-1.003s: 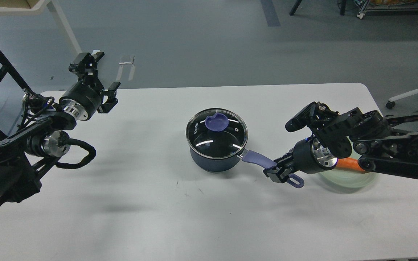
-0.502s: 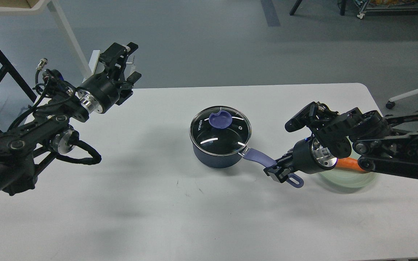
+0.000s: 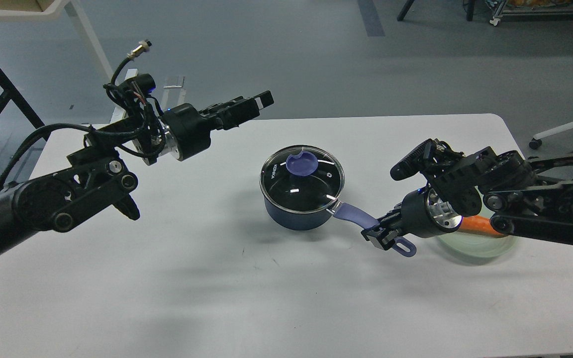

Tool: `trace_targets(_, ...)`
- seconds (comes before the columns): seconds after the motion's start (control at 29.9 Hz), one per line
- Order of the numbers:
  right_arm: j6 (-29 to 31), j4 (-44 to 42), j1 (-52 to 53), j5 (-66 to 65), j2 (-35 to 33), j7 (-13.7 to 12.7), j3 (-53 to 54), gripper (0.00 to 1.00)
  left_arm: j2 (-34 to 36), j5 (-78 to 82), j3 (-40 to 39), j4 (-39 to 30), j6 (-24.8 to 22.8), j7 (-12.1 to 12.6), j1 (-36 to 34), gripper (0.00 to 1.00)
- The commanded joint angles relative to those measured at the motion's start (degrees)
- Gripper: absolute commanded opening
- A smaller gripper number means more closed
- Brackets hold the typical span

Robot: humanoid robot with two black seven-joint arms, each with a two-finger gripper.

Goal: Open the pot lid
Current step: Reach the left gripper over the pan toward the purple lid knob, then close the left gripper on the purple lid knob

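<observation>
The dark navy pot (image 3: 294,218) stands near the middle of the white table (image 3: 217,278). The glass lid (image 3: 301,180) with its lavender-blue knob (image 3: 300,164) sits closed on the pot. My right gripper (image 3: 377,233) is shut on the pot's long lavender-blue handle (image 3: 353,216), near its holed end. My left gripper (image 3: 254,104) is raised above the table, up and to the left of the lid, pointing right past its far side and not touching it. Its fingers are seen side-on, so I cannot tell how far apart they are.
A pale green glass dish (image 3: 475,244) with an orange carrot-like thing (image 3: 476,224) in it lies under my right arm at the table's right side. White table legs and a black frame stand off the table at the far left.
My left arm has swung right and turned, bringing its gripper from the table's far-left corner to just up-left of the lid. The pot shifted slightly right between the first two frames. The right gripper stays on the handle.
</observation>
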Motion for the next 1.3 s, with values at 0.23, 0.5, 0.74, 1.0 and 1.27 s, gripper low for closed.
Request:
trace_targets(0.23,0.2,0.0,0.1,0.0,1.1,0.0,-0.2,0.30,-0.9,14.2,14.3,1.0,10.7,-0.2,-3.5,0.98)
trace_targets(0.5,0.3,0.0,0.0,0.0,1.4,0.0,-0.1,0.30,-2.2,17.0,18.8,3.1,12.3,0.2,-4.0,0.96)
trace_targets(0.74,0.3,0.0,0.1,0.0,2.3,0.0,-0.1,0.30,-4.8,19.5,19.6,5.2,14.6,0.3,-4.3,0.96)
trace_targets(1.0,0.4,0.0,0.3,0.0,2.5,0.0,-0.1,0.30,-7.4,19.5,24.6,9.5,14.8,0.3,-6.0,0.96)
trace_targets(1.27,0.4,0.0,0.1,0.0,2.6,0.0,-0.1,0.30,-9.0,19.4,26.1,11.6,16.2,0.4,-6.1,0.96)
